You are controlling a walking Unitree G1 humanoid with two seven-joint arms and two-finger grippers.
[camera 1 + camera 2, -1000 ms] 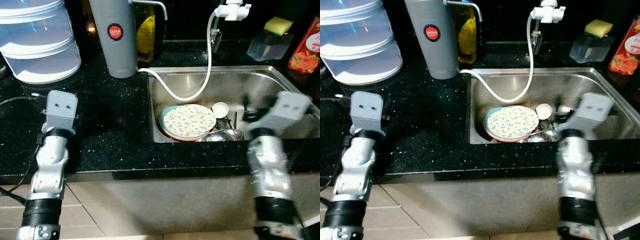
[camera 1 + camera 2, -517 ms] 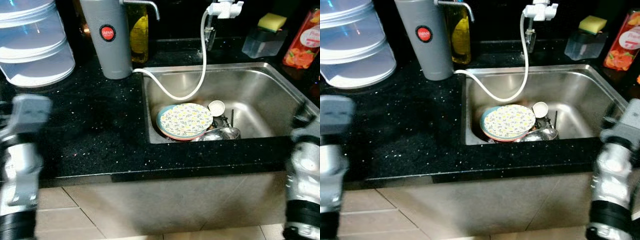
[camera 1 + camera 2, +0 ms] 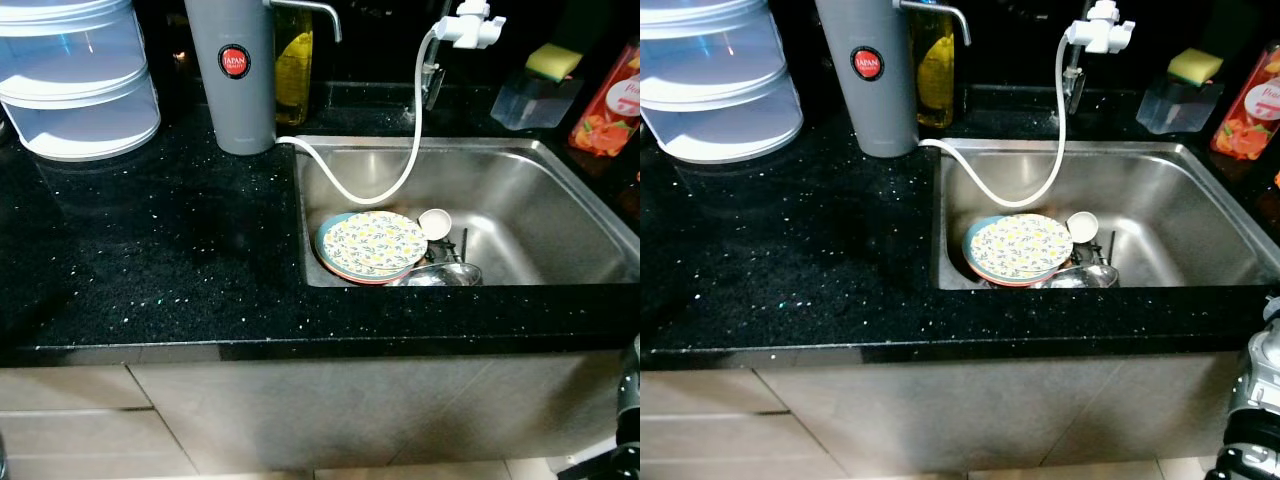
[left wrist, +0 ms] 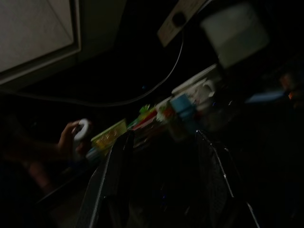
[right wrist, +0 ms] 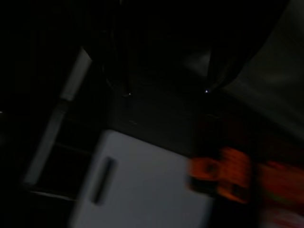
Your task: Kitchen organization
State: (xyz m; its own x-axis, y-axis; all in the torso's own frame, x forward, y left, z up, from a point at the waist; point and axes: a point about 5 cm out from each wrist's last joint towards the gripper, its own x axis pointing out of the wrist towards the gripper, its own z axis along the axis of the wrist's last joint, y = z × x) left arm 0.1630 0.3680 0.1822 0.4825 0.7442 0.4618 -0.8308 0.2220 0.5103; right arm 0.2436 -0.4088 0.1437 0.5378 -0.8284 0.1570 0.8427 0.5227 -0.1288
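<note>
A flower-patterned plate (image 3: 372,243) lies stacked on another dish at the near left of the steel sink (image 3: 560,210). Beside it are a small white cup (image 3: 435,223) and a metal bowl (image 3: 440,275). Both arms are held out to the sides; a piece of my right arm (image 3: 1255,420) shows at the bottom right corner. In the dark left wrist view my left gripper (image 4: 164,137) is open, its two fingers apart with nothing between them. My right gripper (image 5: 166,85) shows dimly in the right wrist view, fingers apart and holding nothing.
On the black counter (image 3: 150,260) stand a grey water filter (image 3: 230,75), a yellow oil bottle (image 3: 293,65) and stacked clear containers (image 3: 75,80). A white hose (image 3: 415,140) runs to the tap (image 3: 470,25). A sponge (image 3: 553,62) and an orange pack (image 3: 608,100) sit at back right. A person's hand (image 4: 71,137) appears in the left wrist view.
Both arms have moved aside and mostly out of the head views. The camera shifted slightly; the dishes in the sink have not moved.
</note>
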